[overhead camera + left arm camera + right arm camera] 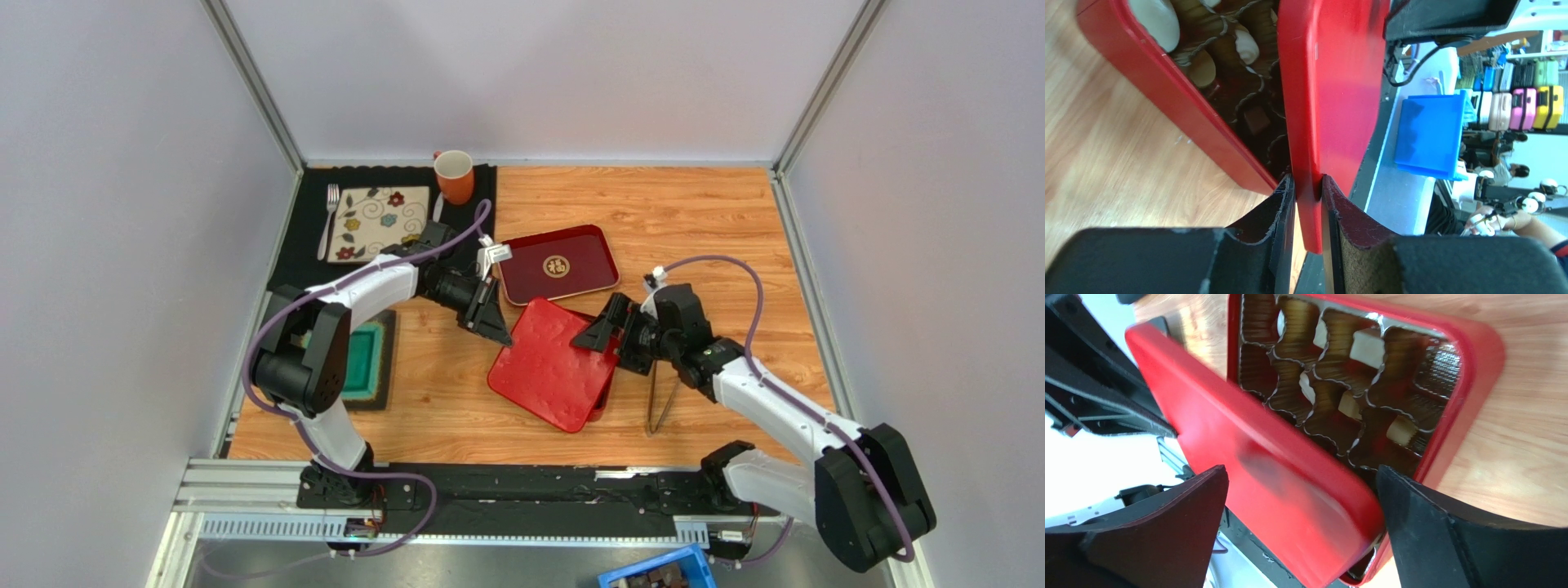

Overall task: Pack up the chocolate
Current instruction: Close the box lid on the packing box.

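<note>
The red box [597, 401] lies on the wooden table, mostly covered by its red lid [552, 365], which is tilted over it. My left gripper [491, 321] is shut on the lid's edge [1327, 92] and holds it up at an angle. Under it, the box wall [1168, 92] and brown paper cups with cream chocolate [1155, 21] show. My right gripper [610, 333] is open, its jaws standing either side of the lid's corner [1247, 453] and the box rim [1475, 373]. White chocolate pieces [1367, 348] sit in the gridded cups.
A dark red tray with a gold emblem [558, 263] lies just behind the box. An orange mug [454, 175], a flowered plate [378, 223] and a fork [330, 221] sit on a black mat at back left. A green dish [362, 355] lies left, thin tongs [660, 398] right.
</note>
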### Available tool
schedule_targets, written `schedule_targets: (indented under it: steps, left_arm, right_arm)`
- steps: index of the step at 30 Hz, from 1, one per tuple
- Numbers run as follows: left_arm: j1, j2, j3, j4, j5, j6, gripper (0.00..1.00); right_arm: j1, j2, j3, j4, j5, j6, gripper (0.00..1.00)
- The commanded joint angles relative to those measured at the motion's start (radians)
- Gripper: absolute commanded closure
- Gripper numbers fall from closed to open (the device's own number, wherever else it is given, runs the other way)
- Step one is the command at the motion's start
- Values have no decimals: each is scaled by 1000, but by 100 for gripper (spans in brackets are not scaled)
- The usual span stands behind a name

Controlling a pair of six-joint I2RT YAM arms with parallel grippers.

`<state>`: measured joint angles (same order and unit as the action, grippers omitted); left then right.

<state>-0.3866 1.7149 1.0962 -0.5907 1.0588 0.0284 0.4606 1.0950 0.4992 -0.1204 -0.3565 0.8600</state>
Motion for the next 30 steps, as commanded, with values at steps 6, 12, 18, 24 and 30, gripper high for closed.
schedule_targets:
  steps: [6,12,18,24,30]
  left_arm:
    - [-5,-15,-30,71,44,-24,77]
    - [2,-9,-68,91,49,-77,80]
    - [35,-1,-110,170,64,-205,83]
    - [45,12,-127,226,96,-312,84]
    - [45,31,-114,239,121,-373,84]
  right_arm:
    - [-19,-3,165,-323,62,-144,0]
    - [-37,-69,283,-433,120,-217,0]
    - [-137,-55,360,-461,139,-245,0]
    - [-204,66,360,-375,162,-243,10]
    - [-209,229,364,-302,185,-223,20]
